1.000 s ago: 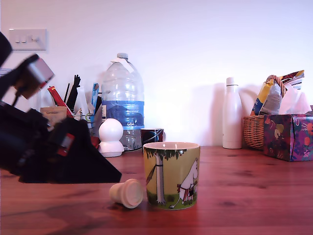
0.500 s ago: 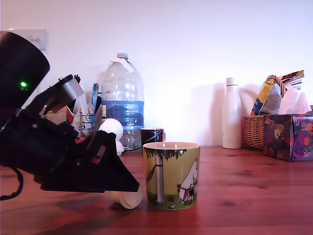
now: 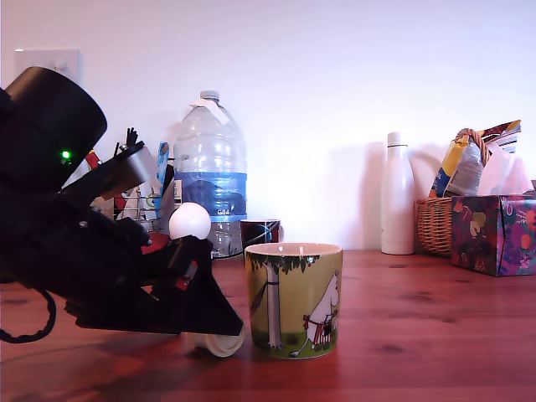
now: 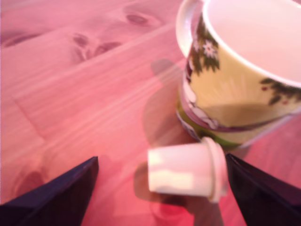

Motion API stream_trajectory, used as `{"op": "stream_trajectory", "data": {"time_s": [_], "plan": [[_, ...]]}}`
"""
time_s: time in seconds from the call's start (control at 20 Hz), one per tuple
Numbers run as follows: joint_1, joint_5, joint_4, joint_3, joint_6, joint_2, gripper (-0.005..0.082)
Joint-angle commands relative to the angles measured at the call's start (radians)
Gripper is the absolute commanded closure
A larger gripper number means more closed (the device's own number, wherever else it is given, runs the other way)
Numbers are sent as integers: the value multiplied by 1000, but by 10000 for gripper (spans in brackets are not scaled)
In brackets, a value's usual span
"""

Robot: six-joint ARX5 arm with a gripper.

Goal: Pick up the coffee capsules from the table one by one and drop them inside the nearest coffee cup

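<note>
A cream-white coffee capsule [image 4: 188, 169] lies on its side on the reddish wooden table [image 4: 84, 84], its rim close against the yellow-green coffee cup [image 4: 235, 80]. My gripper [image 4: 162, 186] is open, one dark finger on each side of the capsule with gaps between. In the exterior view the black arm covers most of the capsule [image 3: 224, 342]; only its rim peeks out left of the cup [image 3: 293, 299]. The gripper [image 3: 213, 322] sits low over the table [image 3: 419, 335]. The cup's inside looks empty.
Behind the cup stand a white round-topped ornament [image 3: 190, 224], a small dark glossy cup [image 3: 260, 232], a large water bottle [image 3: 210, 172] and a pen holder. At the exterior view's right are a white bottle [image 3: 397, 194], a wicker basket [image 3: 435, 224] and a tissue box [image 3: 494, 234].
The arm has swung in from the exterior view's left and come down, so its open fingers now straddle the capsule and hide most of it. Capsule and cup have not moved.
</note>
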Motion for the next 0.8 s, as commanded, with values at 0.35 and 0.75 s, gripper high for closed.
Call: {"op": "stream_trajectory", "data": {"time_s": [0.35, 0.75], "plan": [[-26, 3, -31, 12, -3, 18, 316], [-26, 16, -38, 12, -2, 18, 622]]}}
